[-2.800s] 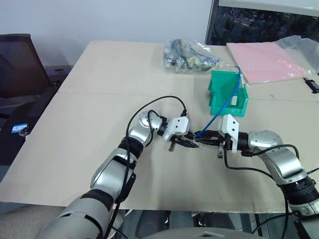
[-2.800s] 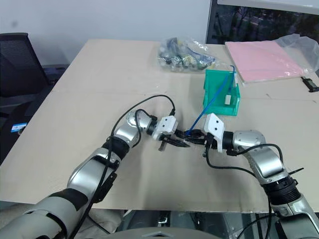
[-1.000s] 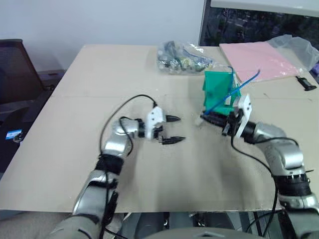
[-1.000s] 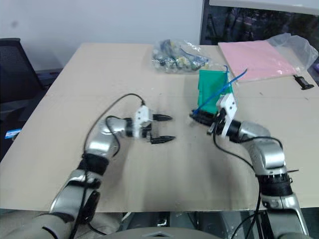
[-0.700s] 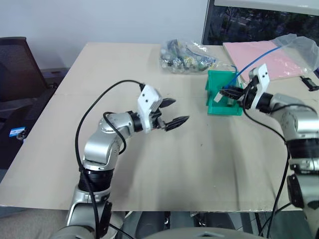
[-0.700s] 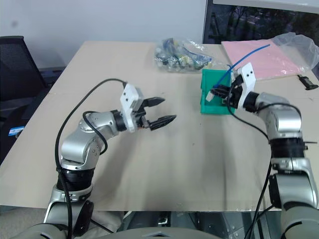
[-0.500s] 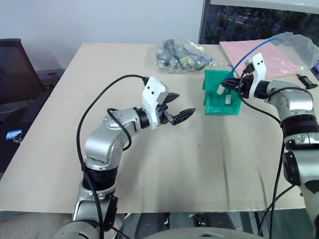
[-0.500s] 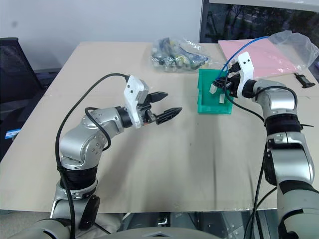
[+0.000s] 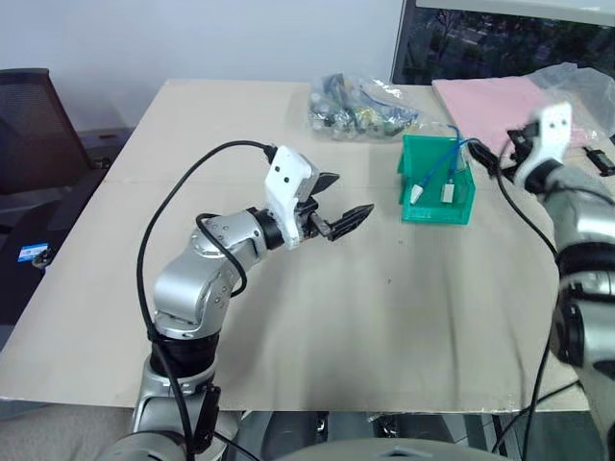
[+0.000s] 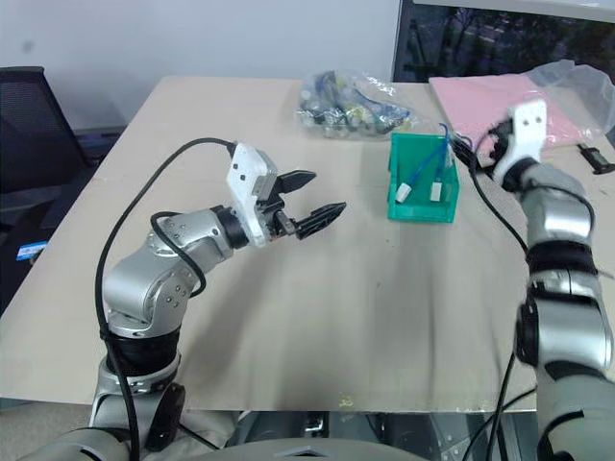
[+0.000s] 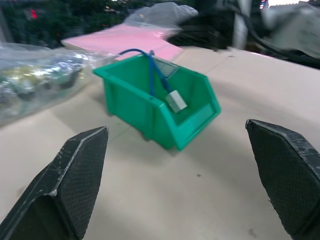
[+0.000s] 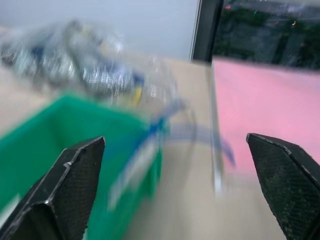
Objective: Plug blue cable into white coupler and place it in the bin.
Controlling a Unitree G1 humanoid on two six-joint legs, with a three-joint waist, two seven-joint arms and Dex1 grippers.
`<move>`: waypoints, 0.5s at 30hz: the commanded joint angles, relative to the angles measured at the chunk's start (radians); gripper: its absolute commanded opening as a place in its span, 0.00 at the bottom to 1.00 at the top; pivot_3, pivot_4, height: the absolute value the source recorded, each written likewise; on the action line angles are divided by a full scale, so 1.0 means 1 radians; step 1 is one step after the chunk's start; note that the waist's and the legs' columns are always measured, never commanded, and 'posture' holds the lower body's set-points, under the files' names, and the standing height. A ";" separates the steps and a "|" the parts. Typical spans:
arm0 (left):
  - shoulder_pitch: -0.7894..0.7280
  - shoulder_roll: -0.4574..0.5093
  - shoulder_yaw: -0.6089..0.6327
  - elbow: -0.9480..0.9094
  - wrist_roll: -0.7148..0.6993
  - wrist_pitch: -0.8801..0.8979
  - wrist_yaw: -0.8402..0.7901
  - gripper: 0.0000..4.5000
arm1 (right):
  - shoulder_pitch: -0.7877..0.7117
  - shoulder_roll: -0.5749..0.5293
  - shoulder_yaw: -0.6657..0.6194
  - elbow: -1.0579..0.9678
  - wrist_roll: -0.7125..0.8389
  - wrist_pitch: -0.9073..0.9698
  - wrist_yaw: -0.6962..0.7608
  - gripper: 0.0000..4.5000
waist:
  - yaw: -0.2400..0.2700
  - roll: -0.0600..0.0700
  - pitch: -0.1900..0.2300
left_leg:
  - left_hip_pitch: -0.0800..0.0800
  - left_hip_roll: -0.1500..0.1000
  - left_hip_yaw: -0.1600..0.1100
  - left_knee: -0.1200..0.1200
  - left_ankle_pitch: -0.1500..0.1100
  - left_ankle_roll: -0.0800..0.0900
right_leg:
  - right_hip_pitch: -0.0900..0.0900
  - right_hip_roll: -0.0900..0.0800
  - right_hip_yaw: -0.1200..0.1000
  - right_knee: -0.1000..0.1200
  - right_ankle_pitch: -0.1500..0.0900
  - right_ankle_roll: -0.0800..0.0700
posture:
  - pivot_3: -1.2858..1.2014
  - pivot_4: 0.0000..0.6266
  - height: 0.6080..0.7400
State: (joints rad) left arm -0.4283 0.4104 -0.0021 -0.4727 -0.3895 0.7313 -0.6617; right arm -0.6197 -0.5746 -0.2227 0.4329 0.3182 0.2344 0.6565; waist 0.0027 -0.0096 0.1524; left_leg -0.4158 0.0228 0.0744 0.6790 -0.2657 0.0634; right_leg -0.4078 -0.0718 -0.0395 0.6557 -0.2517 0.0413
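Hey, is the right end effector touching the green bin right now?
Apart. In the left eye view the right end effector sits off to the side of the bin, with bare table between them, and its jaws are open with nothing in them.

Right gripper (image 12: 175,190) view smeared by motion, bin (image 12: 65,135) and cable (image 12: 165,125) there mere streaks, clear bag (image 12: 75,60) contents unreadable, coupler (image 11: 176,101) socket too small to tell, pink sheet (image 9: 500,101) cut by edge.

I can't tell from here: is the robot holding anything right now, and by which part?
Nothing is held. The left end effector is open and empty above the table. The right end effector is open beside the bin, where the blue cable lies.
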 commanded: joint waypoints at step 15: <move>0.538 0.087 0.059 0.020 0.049 -0.346 -0.045 1.00 | 0.776 0.002 -0.085 -0.523 0.156 -0.180 0.326 1.00 | -0.006 0.002 0.001 | 0.008 0.000 0.001 -0.002 -0.001 0.003 | 0.004 -0.001 0.003 0.002 -0.002 -0.005 | 0.52 0.24 1.00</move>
State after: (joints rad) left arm 0.0970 0.4874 0.0437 -0.4235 -0.3441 0.4277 -0.7023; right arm 0.1533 -0.5708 -0.3076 -0.0924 0.4870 0.1096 0.9588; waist -0.0031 -0.0078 0.1533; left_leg -0.4072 0.0229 0.0751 0.6766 -0.2670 0.0662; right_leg -0.4040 -0.0729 -0.0363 0.6579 -0.2530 0.0351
